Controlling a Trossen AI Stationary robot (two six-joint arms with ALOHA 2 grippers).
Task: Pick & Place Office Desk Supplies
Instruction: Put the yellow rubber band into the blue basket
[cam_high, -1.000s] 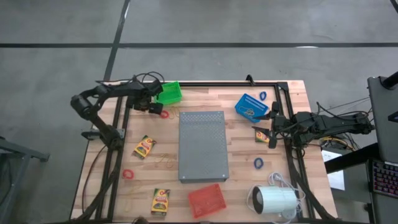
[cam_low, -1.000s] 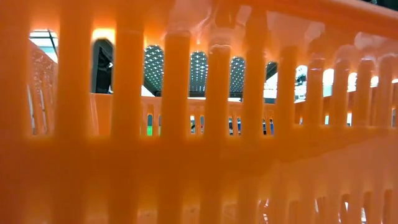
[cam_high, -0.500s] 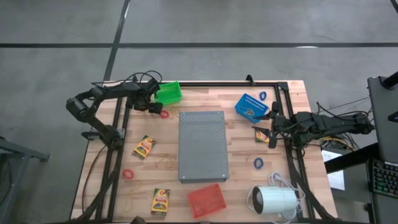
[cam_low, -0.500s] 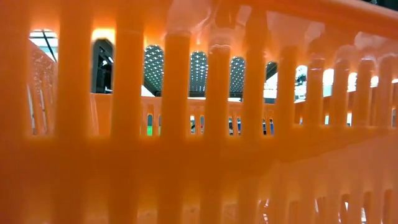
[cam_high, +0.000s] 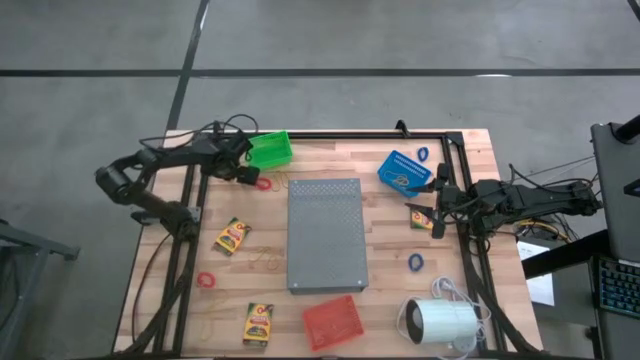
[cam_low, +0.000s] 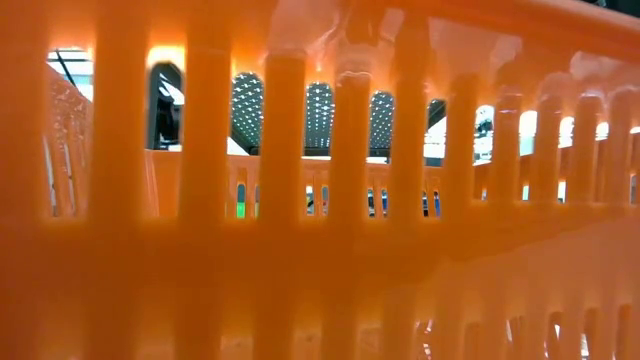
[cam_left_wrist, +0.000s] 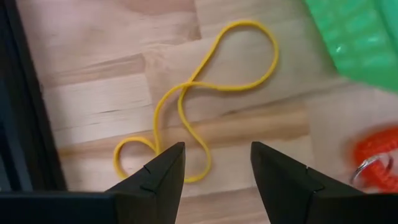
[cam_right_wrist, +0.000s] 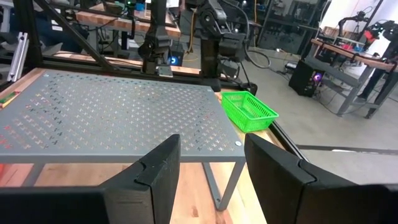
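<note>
Left wrist view: looped thin rubber band (cam_left_wrist: 205, 93)

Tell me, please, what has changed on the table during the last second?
Only the left arm moved: its elbow swung outward, toward the table's left edge, while the left gripper stayed open above the yellow rubber band beside the green basket. Nothing was gripped or released. The right gripper, the crayon boxes and the grey perforated slab stayed in place.
</note>
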